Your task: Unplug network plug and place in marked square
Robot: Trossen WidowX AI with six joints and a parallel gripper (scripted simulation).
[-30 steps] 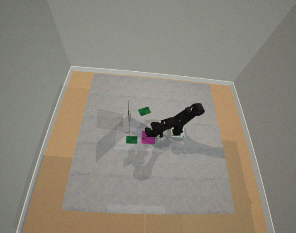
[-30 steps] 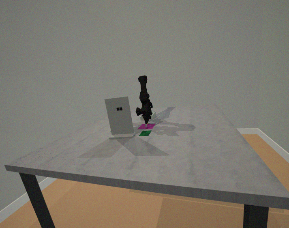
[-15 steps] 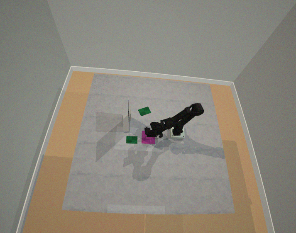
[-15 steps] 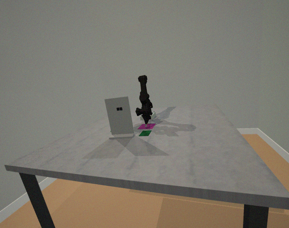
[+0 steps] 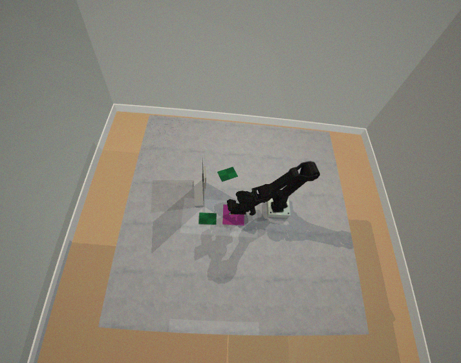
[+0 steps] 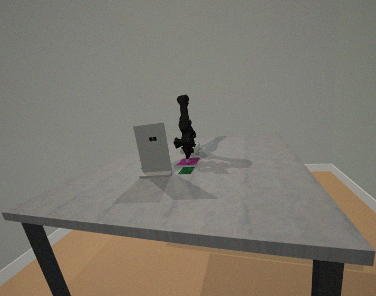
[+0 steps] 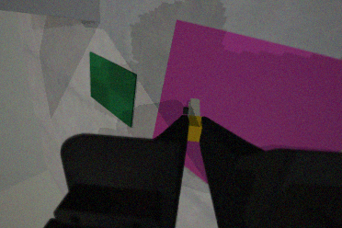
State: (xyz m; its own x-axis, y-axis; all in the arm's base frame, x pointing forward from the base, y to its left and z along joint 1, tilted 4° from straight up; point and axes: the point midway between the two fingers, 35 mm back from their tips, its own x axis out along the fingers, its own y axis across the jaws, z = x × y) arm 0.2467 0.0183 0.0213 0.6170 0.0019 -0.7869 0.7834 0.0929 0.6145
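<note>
The hand (image 7: 194, 127) is clenched on the plug (image 7: 194, 119), whose yellow and pale body shows between the two dark fingers. The plug hangs over the magenta square (image 7: 257, 90), near its left edge. A green patch (image 7: 112, 86) lies just beside this square on the bench (image 6: 245, 203). The panel (image 6: 152, 148) stands apart, with both sockets (image 6: 152, 138) dark.

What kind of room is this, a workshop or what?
Probably a bare test room, not a workshop: plain grey walls, one grey table carrying a small black arm, an upright panel and coloured squares such as the magenta one.
</note>
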